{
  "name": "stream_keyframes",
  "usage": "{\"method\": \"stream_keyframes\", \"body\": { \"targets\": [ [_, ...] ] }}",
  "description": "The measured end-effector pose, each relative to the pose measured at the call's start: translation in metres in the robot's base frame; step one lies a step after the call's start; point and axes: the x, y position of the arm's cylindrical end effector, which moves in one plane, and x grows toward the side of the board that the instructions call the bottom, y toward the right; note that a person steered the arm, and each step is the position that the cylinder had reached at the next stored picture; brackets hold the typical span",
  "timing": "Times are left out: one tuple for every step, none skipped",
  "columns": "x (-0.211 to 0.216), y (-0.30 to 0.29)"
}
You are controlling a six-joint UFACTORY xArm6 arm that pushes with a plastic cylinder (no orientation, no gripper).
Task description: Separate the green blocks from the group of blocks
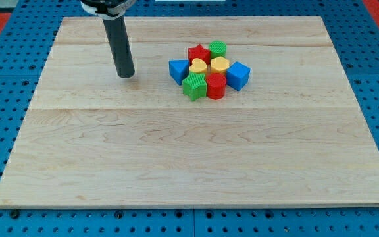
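A tight cluster of blocks sits right of centre in the upper half of the wooden board (176,151). A green block (194,87) is at the cluster's lower left and a second green block (218,48) at its top right. Between them are a red star-shaped block (199,53), two yellow blocks (198,66) (220,64), a red cylinder (216,85), a blue block (177,70) on the left and a blue cube (238,75) on the right. My tip (126,74) stands on the board to the left of the cluster, apart from the blue block.
The board lies on a blue perforated table (5,118). The rod (118,39) rises from the tip to the view's top edge.
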Motion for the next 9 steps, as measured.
{"method": "stream_keyframes", "body": {
  "targets": [
    [0.002, 0.005],
    [0.059, 0.020],
    [0.096, 0.032],
    [0.096, 0.043],
    [0.101, 0.062],
    [0.134, 0.107],
    [0.136, 0.110],
    [0.122, 0.111],
    [0.122, 0.183]
  ]
}}
